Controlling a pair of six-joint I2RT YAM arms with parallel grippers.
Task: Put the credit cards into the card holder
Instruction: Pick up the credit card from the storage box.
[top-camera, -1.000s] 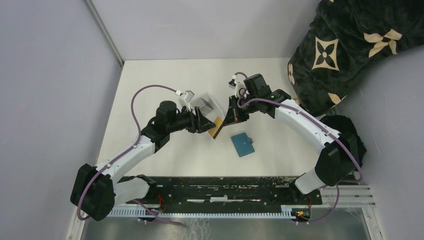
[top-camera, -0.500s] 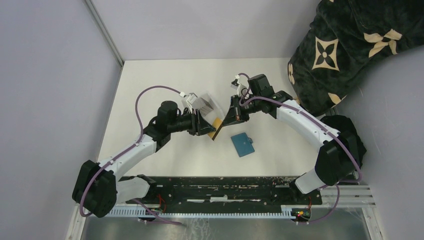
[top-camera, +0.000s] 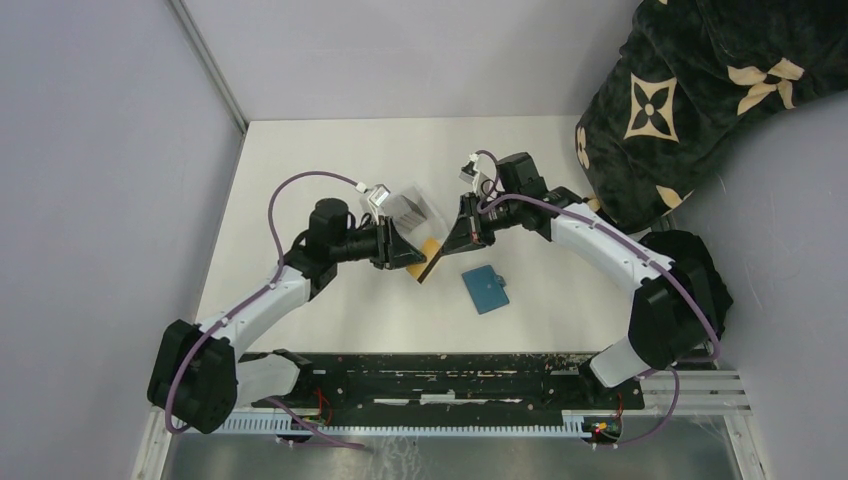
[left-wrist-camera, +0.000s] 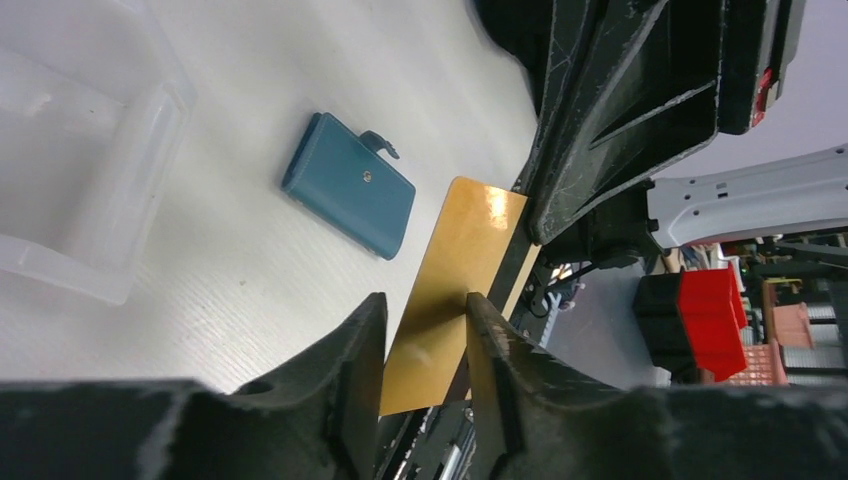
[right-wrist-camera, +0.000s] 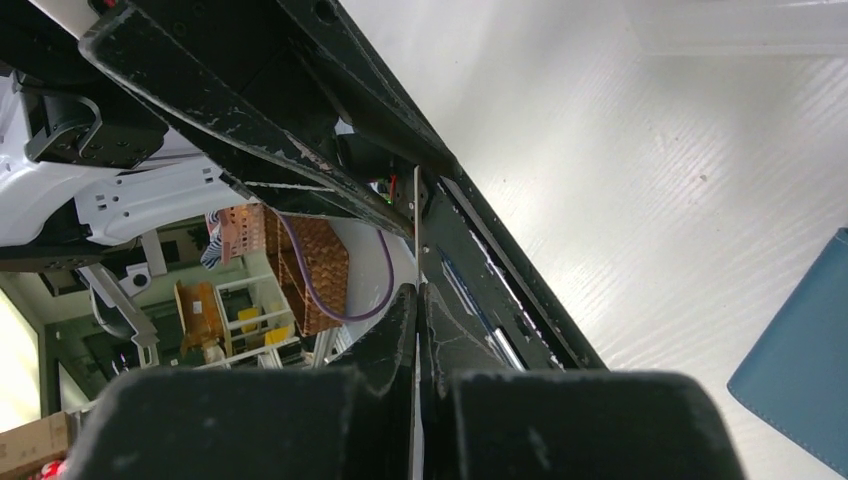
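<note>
Gold card (left-wrist-camera: 460, 260): light, stiff, slick; pinch flat faces. Right jaws clamp it; left jaws part-open astride it, contact unclear.

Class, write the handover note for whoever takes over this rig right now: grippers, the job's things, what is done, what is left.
Right gripper: shut on the gold card, held off the table.
Left gripper: straddles that card; grip unclear.
Card holder: closed, flat on the table, clear of both grippers.
Done: gold card lifted.
Left: open the holder, slide the cards in.
</note>
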